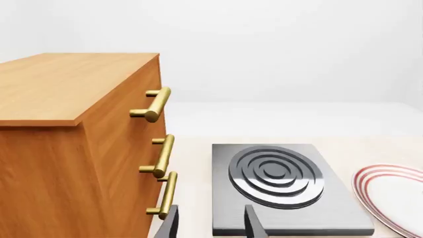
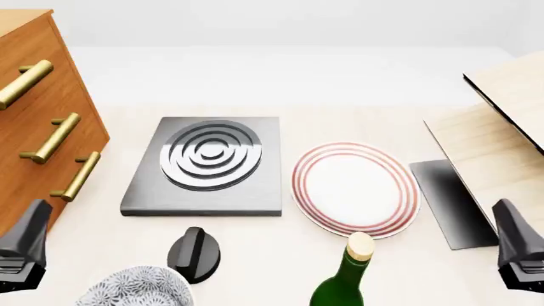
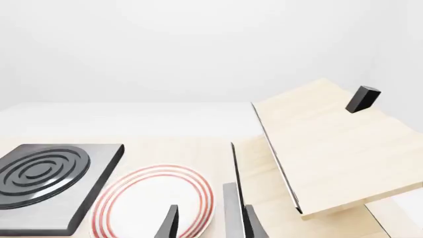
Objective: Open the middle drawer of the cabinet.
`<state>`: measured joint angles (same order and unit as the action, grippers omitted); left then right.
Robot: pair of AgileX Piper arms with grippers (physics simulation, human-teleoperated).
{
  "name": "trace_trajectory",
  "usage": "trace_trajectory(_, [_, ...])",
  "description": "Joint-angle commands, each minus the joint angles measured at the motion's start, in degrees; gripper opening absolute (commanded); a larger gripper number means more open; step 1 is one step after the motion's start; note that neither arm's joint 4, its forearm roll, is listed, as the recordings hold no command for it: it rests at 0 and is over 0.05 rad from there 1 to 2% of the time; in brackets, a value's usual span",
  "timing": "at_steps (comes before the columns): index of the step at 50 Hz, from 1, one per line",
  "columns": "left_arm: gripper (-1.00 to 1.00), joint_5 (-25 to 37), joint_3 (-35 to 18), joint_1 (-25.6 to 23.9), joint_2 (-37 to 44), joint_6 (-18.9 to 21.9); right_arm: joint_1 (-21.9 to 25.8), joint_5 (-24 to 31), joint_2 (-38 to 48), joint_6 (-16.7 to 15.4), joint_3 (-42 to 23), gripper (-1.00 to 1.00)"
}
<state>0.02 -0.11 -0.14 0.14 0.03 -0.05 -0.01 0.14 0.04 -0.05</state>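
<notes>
My left gripper (image 2: 24,245) hangs over the table's near left corner, fingers spread, nothing between them. My right gripper (image 2: 518,245) hangs over the near right corner, fingers likewise apart and empty. Along the table's (image 2: 255,255) near edge: patterned bowl (image 2: 136,288), black knob (image 2: 193,254), green wine bottle (image 2: 344,280). Mid-table: black hob (image 2: 208,166) with a red-ringed plate (image 2: 355,188) beside it. Pale wooden boards (image 2: 501,127) at the right edge. The cabinet (image 2: 38,127) stands at the left edge, 3 brass handles showing; the middle drawer (image 1: 142,151) appears shut, flush with the other 2.
</notes>
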Motion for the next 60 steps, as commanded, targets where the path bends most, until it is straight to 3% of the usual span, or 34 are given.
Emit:
trace_trajectory(1, [1.0,0.0,-0.2,-0.2,0.3,0.1,-0.3,-0.1,0.3,0.2,-0.1,1.0])
trace_trajectory(13, [1.0,0.0,-0.1,0.2,0.5,1.0,-0.3,-0.4,1.0,0.4,-0.1,1.0])
trace_trajectory(14, [1.0,0.1,-1.6,-0.1,0.2,5.1,-0.3,-0.3,1.0,0.4,-0.1,1.0])
trace_trajectory(15, [1.0,-0.1,-0.1,0.2,0.7,1.2,-0.3,-0.3,0.9,0.4,-0.1,1.0])
trace_trajectory(38, [1.0,-2.9,0.1,-0.4,3.6,2.5,-0.3,-0.3,1.1,0.4,-0.1,1.0])
trace_trajectory(55, [1.0,-12.1,-0.7,-4.3,13.1,11.2,-0.3,-0.3,0.9,0.5,-0.1,1.0])
trace_trajectory(60, [1.0,-10.3,-2.2,-5.8,11.8,15.6,-0.3,-0.2,0.9,0.5,-0.1,1.0])
